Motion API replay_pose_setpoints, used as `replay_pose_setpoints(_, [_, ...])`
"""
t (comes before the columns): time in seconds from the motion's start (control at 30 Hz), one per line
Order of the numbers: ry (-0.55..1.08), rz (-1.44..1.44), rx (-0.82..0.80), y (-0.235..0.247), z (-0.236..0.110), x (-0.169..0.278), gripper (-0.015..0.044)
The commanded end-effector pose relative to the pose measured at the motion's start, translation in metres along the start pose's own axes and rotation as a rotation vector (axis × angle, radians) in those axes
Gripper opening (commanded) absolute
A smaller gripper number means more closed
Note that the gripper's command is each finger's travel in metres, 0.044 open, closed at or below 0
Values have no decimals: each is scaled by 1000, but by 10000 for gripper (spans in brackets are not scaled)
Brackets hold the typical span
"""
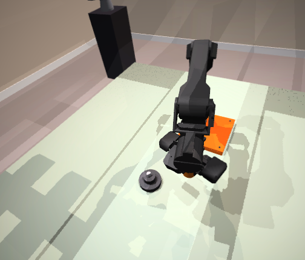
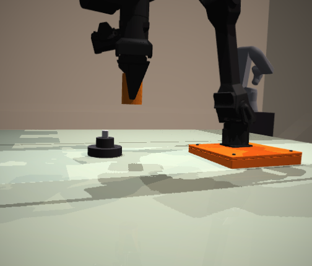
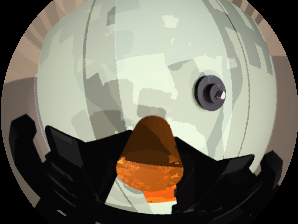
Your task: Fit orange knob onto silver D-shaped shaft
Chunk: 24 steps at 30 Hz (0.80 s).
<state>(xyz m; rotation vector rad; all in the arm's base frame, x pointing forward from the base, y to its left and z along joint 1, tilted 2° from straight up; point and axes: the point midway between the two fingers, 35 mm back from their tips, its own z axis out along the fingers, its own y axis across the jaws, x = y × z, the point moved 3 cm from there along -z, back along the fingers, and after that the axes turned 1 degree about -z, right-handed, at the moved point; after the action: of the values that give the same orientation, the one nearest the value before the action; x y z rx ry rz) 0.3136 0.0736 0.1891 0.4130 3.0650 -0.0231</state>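
Observation:
My gripper [image 1: 189, 173] [image 2: 132, 96] [image 3: 152, 137] is shut on the orange knob [image 1: 188, 175] [image 2: 125, 91] [image 3: 150, 174] and holds it roughly upright, well above the table. The dark round pedestal [image 1: 150, 188] [image 2: 104, 151] [image 3: 202, 101] stands on the table with the silver shaft [image 1: 149, 173] [image 2: 104, 134] [image 3: 222, 95] pointing up from its centre. The knob is up and to the right of the pedestal in the exterior view, and right of it in the top view. The knob's hole underneath is hidden, and the shaft's flat side cannot be made out.
The arm's orange base plate [image 1: 218, 137] [image 2: 267, 151] lies on the table to the right of the pedestal in the exterior view. A tall black block [image 1: 112, 42] stands at the far left edge in the top view. Shadows of the arm fall across the table.

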Motion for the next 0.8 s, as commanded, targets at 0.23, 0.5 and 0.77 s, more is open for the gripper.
replay_pose_setpoints(0.23, [2,-3,0,-28,11,-20,0])
replay_pose_setpoints(0.5, [1,-3,2,-50,18,-32,0])
replay_pose_setpoints(0.77, [-2,-5,5,-72,25,-42,0])
